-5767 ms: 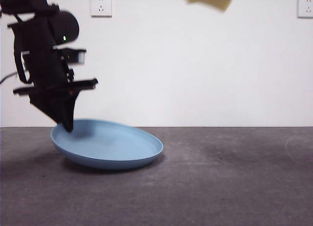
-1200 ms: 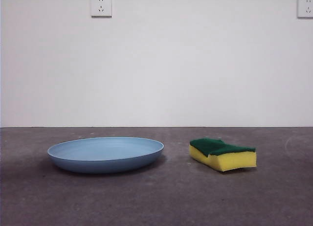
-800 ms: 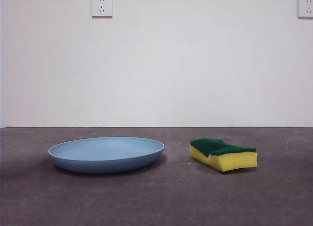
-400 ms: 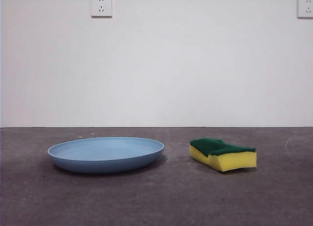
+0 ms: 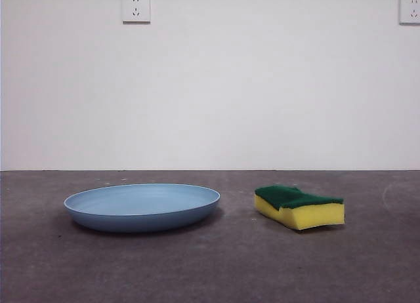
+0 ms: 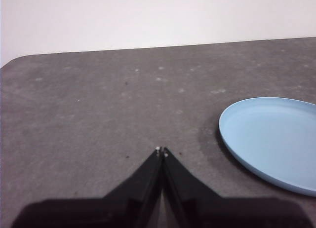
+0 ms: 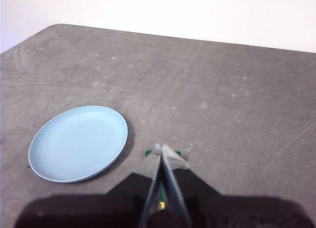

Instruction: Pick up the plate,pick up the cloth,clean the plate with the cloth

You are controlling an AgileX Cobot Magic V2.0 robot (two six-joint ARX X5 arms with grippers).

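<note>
Grey table point(image 5: 262, 263), white wall point(image 5: 262, 86), plate point(image 5: 142, 206) flat beside cloth point(image 5: 299, 206), both grippers' fingers closed, empty.

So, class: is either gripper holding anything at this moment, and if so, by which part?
Nothing is held. The plate and the sponge both lie on the table, apart. The left gripper and right gripper are shut on nothing.
</note>
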